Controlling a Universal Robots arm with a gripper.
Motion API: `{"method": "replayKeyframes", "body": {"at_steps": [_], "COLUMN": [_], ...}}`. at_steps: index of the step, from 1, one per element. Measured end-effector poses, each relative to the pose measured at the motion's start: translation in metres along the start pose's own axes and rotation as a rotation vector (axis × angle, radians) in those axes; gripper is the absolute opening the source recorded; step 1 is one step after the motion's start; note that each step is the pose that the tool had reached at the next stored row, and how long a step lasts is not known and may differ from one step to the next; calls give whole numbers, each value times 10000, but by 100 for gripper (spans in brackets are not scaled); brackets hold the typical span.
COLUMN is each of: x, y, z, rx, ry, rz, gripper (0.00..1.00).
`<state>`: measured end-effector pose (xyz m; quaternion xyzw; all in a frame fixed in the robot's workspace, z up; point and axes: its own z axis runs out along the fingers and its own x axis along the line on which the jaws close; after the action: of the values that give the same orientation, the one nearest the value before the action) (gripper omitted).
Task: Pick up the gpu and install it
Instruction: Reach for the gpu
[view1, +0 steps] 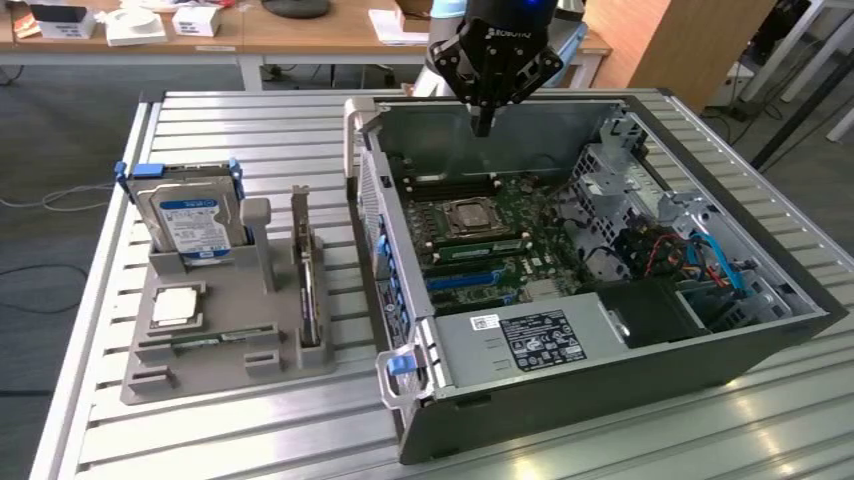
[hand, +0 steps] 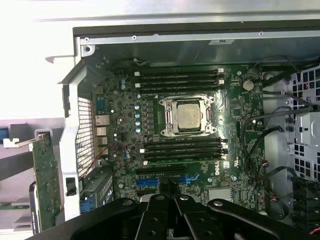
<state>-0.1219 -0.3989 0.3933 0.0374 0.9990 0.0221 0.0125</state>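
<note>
Black pincer (view1: 483, 122), closed and empty, hangs over the open grey computer case (view1: 601, 400); the thin dark gpu card (view1: 307, 270) stands on edge in a grey rack (view1: 200, 375) alongside, presumably for easy grasping.

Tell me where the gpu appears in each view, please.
Exterior view: the gpu stands on edge in the grey holder, at the exterior view's left of the computer case.
Wrist view: the gpu is outside the case, beside its perforated rear wall.
Shared landmark: the processor socket, wrist view.
</note>
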Motion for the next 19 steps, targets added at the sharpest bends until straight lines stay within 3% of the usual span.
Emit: {"method": "replayKeyframes", "body": {"at_steps": [8, 19], "x": [18, 236], "y": [-2, -18], "z": [1, -6], "rx": [-2, -1], "ry": [-1, -2], "rz": [2, 0], "gripper": [11, 11]}}
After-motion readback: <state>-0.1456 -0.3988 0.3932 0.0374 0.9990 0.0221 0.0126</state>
